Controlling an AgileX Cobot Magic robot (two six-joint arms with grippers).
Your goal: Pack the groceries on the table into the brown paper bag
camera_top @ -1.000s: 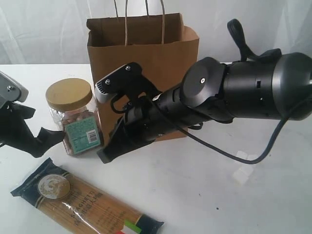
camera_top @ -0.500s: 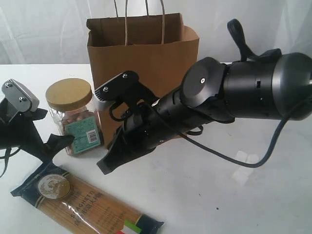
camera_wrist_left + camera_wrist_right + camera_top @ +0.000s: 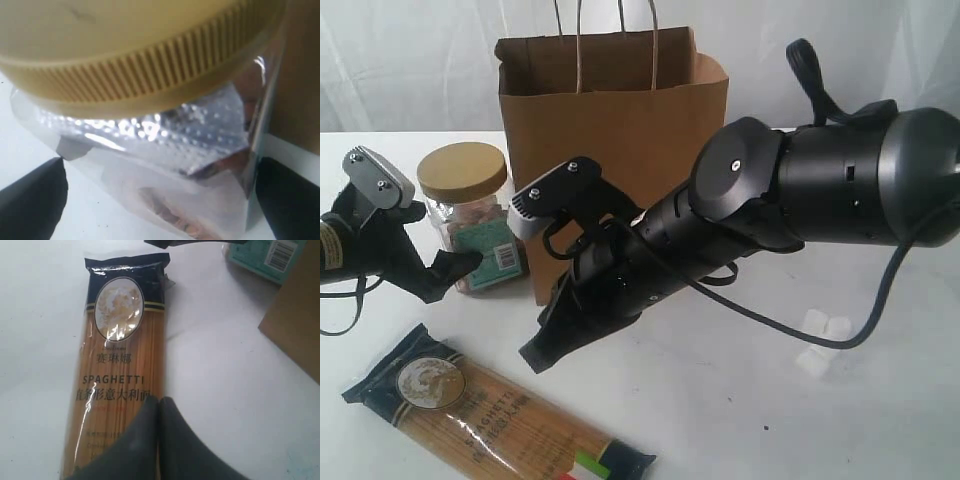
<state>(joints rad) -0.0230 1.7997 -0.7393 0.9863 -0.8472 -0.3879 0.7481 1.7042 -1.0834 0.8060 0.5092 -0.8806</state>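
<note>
**Nut jar between open jaws, beside the bag**

Exterior view. The brown paper bag [image 3: 610, 150] stands upright at the back of the white surface [image 3: 740, 420], mouth open and loop handles up. Its inside cannot be seen. The tan-lidded nut jar [image 3: 468, 215] stands just beside the bag's left wall. Pinkish nuts show through its clear wall, and the print on its teal label is too small to read. The left gripper [image 3: 455, 265] is at the jar, jaws apart. The spaghetti packet [image 3: 490, 415] lies flat at front left, with an Italian flag at its near end. The right gripper [image 3: 542, 345] hangs between bag and packet, jaws together, holding nothing. White patches of reflected light lie on the right.

Left wrist view. Ribbed tan lid close up, with nuts behind the clear wall. Black fingers [image 3: 32, 200] stand one on each side of the jar; contact cannot be told.

Right wrist view. The packet runs lengthwise under the shut jaws. It reads "SPAGHETTI" between lines of Chinese characters, with a gold medallion on its dark blue end. A barcode on the teal label and a corner of the bag also show.
</note>
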